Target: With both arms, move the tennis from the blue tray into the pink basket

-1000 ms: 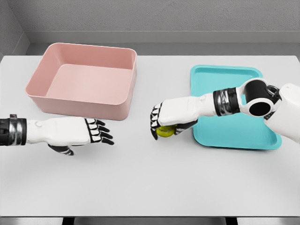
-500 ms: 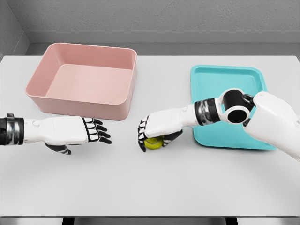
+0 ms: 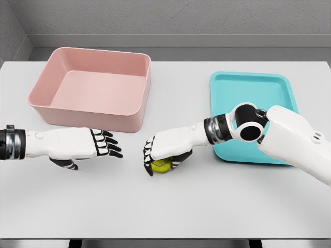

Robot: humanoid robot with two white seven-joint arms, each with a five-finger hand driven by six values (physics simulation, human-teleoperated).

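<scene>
A yellow-green tennis ball (image 3: 161,165) is in my right hand (image 3: 158,157), whose fingers curl over it from above, low over the white table (image 3: 165,206) near the middle. My left hand (image 3: 106,145) hovers a short way to the left of it, fingers stretched out and holding nothing. The pink basket (image 3: 93,88) stands at the back left, empty. The blue tray (image 3: 253,116) lies at the right, behind my right forearm, with nothing showing in it.
A grey wall runs along the table's far edge. The table's front edge lies well below both hands' working area.
My right hand has carried the ball leftward and slightly nearer, away from the tray toward my left hand. The left hand has barely moved.
</scene>
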